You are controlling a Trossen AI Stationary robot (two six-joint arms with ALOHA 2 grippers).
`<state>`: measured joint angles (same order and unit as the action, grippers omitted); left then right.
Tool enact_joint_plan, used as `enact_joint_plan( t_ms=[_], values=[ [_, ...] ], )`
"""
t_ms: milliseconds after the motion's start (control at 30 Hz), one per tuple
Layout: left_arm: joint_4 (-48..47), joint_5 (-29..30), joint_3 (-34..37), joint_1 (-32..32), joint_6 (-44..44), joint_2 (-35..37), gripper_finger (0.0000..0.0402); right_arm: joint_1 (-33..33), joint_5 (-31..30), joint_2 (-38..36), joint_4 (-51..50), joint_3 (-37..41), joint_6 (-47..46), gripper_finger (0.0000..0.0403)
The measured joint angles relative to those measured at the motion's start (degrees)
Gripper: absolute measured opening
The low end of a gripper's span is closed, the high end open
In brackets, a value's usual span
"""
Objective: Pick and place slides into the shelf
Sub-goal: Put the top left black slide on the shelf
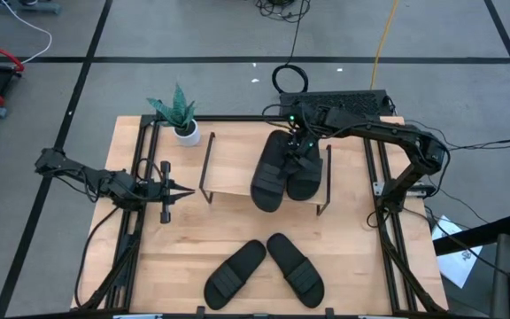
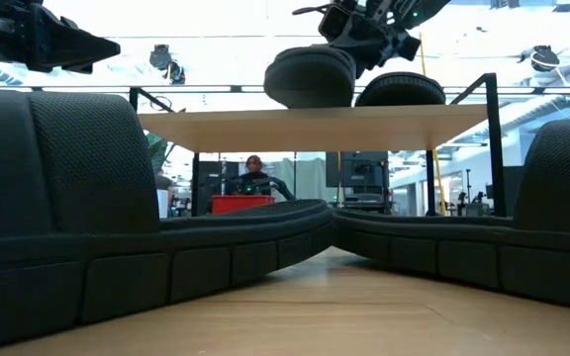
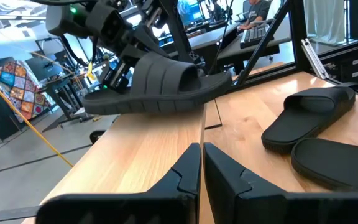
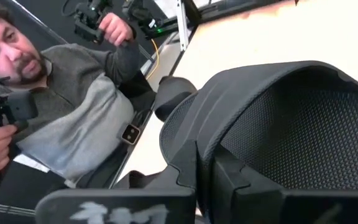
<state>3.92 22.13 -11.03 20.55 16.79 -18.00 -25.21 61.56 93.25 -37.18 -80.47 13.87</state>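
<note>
While the left tool rested clenched beside the shelf, the right tool gripped one slide above its board. Low down, two slides lay on the table. At the wrist, the strap sat clamped.

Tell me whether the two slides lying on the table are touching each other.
Apart. The high view shows bare wood between the left slide and the right slide, narrowest at their far ends.
</note>
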Motion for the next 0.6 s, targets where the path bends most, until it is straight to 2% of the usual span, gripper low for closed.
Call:
enact_joint_plan(
  t_ms=[233, 600],
  values=[
    [0.00, 0.00, 0.00, 0.01, 0.67, 0.00, 0.0026, 0.00, -0.59, 0.04, -1.67, -0.02, 1.98, 0.0003],
    [0.04, 0.00, 0.00, 0.01, 0.61, 0.00, 0.0026, -0.08, -6.61, 0.61, -4.73, -0.07, 4.06, 0.0008]
  ],
)
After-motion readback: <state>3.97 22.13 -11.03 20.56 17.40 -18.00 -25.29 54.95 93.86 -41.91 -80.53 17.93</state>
